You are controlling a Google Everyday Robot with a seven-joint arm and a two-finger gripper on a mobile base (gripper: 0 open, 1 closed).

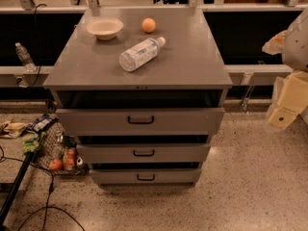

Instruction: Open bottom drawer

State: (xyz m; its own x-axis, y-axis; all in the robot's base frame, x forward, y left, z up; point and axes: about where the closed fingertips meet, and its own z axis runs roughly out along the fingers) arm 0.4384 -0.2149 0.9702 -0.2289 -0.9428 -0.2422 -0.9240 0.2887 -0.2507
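Note:
The grey metal cabinet [139, 71] stands in the middle with three drawers. The bottom drawer [168, 176] is the lowest one, with a short flat grey front and a small black bar handle [146, 177]. A dark gap shows above its front, as above the middle drawer [173, 153] and the top drawer [178, 121]. My gripper [284, 110] is the cream-coloured part at the right edge. It hangs beside the cabinet above the height of the top drawer, well to the right of all the drawers and touching nothing.
On the cabinet top lie a clear water bottle [140, 53], a cream bowl [105, 28] and an orange [148, 25]. A wire basket [57, 150] with food items and cables [45, 203] lie on the floor at the left. A rail and dark panels run behind.

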